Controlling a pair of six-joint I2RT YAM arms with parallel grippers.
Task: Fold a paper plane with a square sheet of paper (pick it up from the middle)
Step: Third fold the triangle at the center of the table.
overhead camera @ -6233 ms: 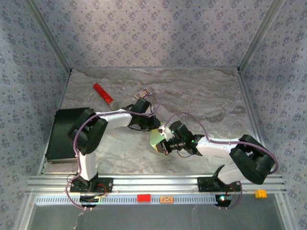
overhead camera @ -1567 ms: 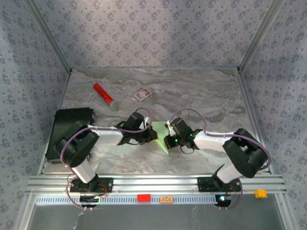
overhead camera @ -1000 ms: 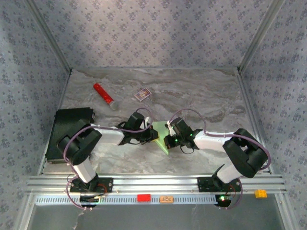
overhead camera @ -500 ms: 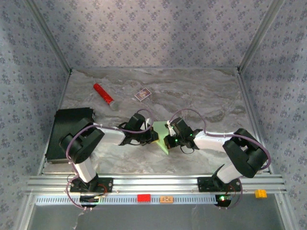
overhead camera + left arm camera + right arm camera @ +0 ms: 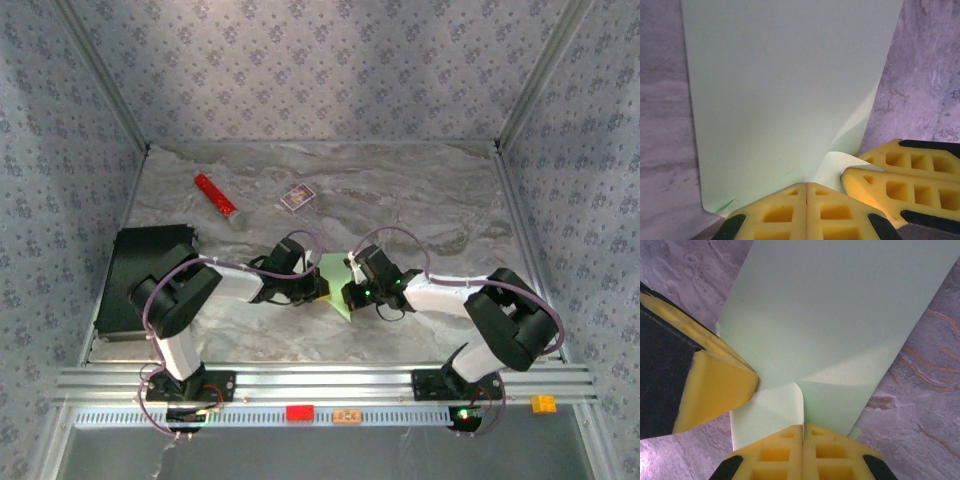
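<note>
At the tabletop's middle, the sheet of paper was judged only partly folded: one flap was pinched by the right gripper, and the left gripper was closed on the paper beside it.

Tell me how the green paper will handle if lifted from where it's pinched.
Probably floppy: the square sheet of paper curls where the left gripper and right gripper pinch it. Likely very light, so it may slide across the smooth table if pushed.

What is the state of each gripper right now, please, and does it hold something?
Left gripper: closed, pinching the edge of the pale green paper sheet.
Right gripper: closed, pinching a curled flap of the same sheet.
</note>
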